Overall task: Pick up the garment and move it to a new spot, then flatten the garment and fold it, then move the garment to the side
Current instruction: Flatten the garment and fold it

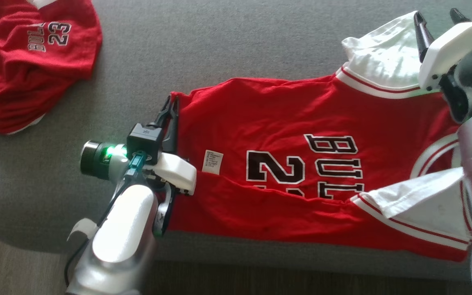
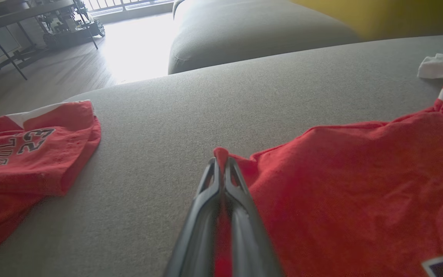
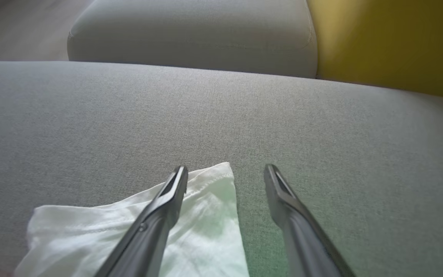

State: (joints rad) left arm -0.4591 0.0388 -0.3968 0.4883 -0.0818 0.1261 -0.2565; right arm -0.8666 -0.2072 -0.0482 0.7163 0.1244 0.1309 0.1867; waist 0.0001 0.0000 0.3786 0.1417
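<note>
The folding step looks to be in hand. The jersey (image 1: 285, 123) lies face up on the grey sofa seat (image 1: 219, 41), running from the middle of the head view out to 3 o'clock, with a soft fold along its near edge.

At 8 o'clock the left forearm reaches up from the near edge. The left fingers (image 1: 164, 114) (image 2: 206, 200) are pressed together, pinching the red hem corner (image 2: 221, 154).

Farther off, at 2 o'clock, the right fingers (image 1: 422, 30) (image 3: 160, 215) are spread wide over the white sleeve (image 1: 383, 57) (image 3: 206, 231), gripping nothing. The next move probably calls for them to drop and pinch that sleeve, so both arms can fold the cloth over.

A second red shirt (image 1: 27, 82) sits bunched at 10 o'clock, well apart.
</note>
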